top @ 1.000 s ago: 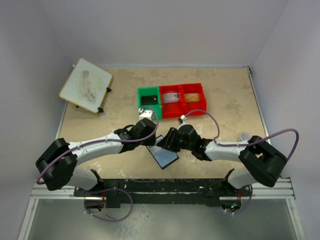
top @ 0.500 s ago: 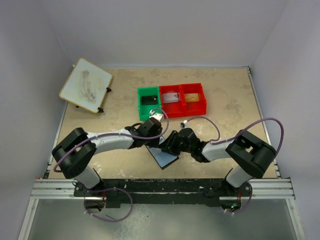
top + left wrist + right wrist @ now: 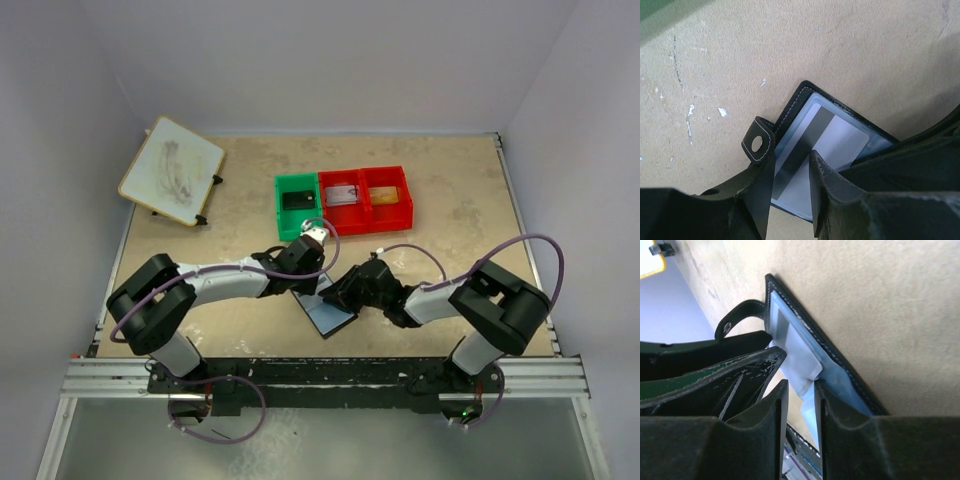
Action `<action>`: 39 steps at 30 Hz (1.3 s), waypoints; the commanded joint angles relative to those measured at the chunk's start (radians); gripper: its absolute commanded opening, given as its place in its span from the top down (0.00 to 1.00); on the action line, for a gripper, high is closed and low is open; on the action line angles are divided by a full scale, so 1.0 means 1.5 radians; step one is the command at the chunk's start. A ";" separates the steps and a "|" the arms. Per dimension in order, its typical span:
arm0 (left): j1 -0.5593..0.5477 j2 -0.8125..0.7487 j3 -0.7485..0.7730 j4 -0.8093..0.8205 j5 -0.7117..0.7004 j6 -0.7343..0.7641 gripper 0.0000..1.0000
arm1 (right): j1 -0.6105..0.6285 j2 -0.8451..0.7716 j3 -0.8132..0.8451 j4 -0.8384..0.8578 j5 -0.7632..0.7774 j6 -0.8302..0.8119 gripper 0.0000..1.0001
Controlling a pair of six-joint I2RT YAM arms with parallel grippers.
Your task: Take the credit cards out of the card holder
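The card holder (image 3: 328, 312) lies open on the table between both arms, black outside and pale blue inside. In the left wrist view its stitched edge (image 3: 796, 102) and snap tab (image 3: 758, 145) show, with a pale credit card (image 3: 837, 144) crossed by a dark stripe lying on the lining. My left gripper (image 3: 791, 156) (image 3: 307, 288) stands over that card, jaws narrowly apart, nothing pinched. My right gripper (image 3: 801, 385) (image 3: 337, 297) is at the holder's (image 3: 845, 390) edge, jaws a small gap apart, with the corner of a pale card (image 3: 800, 359) at the gap.
A green bin (image 3: 297, 206) holding a dark item and two joined red bins (image 3: 366, 199) with small items stand behind the holder. A tilted whiteboard (image 3: 172, 170) lies at the back left. The left gripper's finger (image 3: 735, 377) sits close beside my right fingers.
Both grippers have come in over the open holder and dropped lower. Both pairs of jaws have narrowed. The holder has not moved.
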 commanded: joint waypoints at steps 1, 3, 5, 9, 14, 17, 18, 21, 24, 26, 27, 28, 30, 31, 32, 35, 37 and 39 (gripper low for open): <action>-0.001 0.004 -0.029 -0.004 0.041 -0.001 0.70 | -0.002 0.024 -0.027 -0.072 0.076 0.048 0.72; -0.001 0.002 -0.033 -0.001 0.038 -0.009 0.70 | -0.002 0.023 -0.028 -0.059 0.082 0.051 0.75; -0.001 0.000 -0.035 -0.002 0.036 -0.013 0.71 | -0.002 0.015 -0.026 -0.055 0.100 0.053 0.78; -0.001 -0.002 -0.034 0.002 0.041 -0.019 0.71 | 0.000 0.002 -0.041 -0.019 0.120 0.052 0.82; -0.001 -0.001 -0.027 0.000 0.044 -0.019 0.72 | 0.000 0.028 -0.057 0.041 0.090 0.053 0.95; -0.001 -0.003 -0.028 -0.001 0.040 -0.021 0.72 | 0.000 0.022 -0.060 0.050 0.096 0.050 0.98; -0.001 -0.004 -0.029 -0.001 0.036 -0.023 0.72 | 0.000 0.013 -0.061 0.046 0.099 0.045 0.99; -0.001 -0.003 -0.031 -0.001 0.028 -0.029 0.72 | 0.000 -0.028 -0.058 0.003 0.116 0.015 0.99; -0.001 0.001 -0.030 -0.002 0.016 -0.035 0.73 | 0.000 -0.071 -0.065 -0.009 0.122 -0.009 1.00; -0.001 0.002 -0.031 0.000 0.013 -0.038 0.73 | 0.000 -0.084 -0.074 -0.001 0.085 -0.013 1.00; -0.001 0.003 -0.031 0.000 0.012 -0.040 0.73 | -0.001 -0.085 -0.078 0.005 0.069 -0.014 1.00; -0.001 0.004 -0.031 0.000 0.007 -0.042 0.73 | -0.002 -0.084 -0.082 0.008 0.060 -0.014 1.00; -0.001 0.005 -0.031 -0.002 -0.001 -0.045 0.73 | -0.002 -0.078 -0.085 0.010 0.037 -0.013 1.00; -0.001 0.005 -0.030 -0.003 -0.005 -0.047 0.73 | -0.001 -0.074 -0.087 0.012 0.026 -0.013 1.00; -0.001 0.005 -0.030 -0.005 -0.008 -0.047 0.73 | -0.002 -0.071 -0.089 0.013 0.014 -0.012 1.00; -0.001 0.004 -0.032 -0.006 -0.009 -0.046 0.73 | -0.001 -0.072 -0.108 0.039 0.002 -0.006 1.00; -0.001 0.004 -0.034 -0.006 -0.009 -0.046 0.73 | -0.002 -0.080 -0.120 0.042 0.005 0.002 1.00; -0.001 0.002 -0.036 -0.005 -0.007 -0.044 0.73 | -0.002 -0.088 -0.125 0.036 0.009 0.007 1.00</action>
